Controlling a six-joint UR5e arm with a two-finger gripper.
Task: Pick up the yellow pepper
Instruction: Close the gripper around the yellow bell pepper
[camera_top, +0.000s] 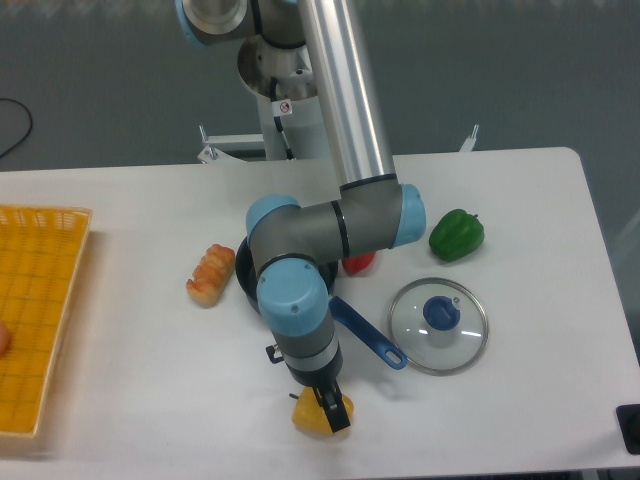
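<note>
The yellow pepper (318, 416) lies near the front edge of the white table, below the arm's wrist. My gripper (327, 405) points straight down onto it, with a dark finger (333, 410) across the pepper's top and front. The fingers look closed around the pepper, which still seems to rest on the table. Part of the pepper is hidden behind the finger and the wrist.
A red pepper (359, 263) sits partly hidden behind the arm's elbow. A green pepper (457, 234) lies to the right. A glass lid with a blue knob (439, 325) and a blue-handled black pan (368, 333) lie close by. A croissant-like pastry (211, 274) and a yellow basket (38, 315) are at the left.
</note>
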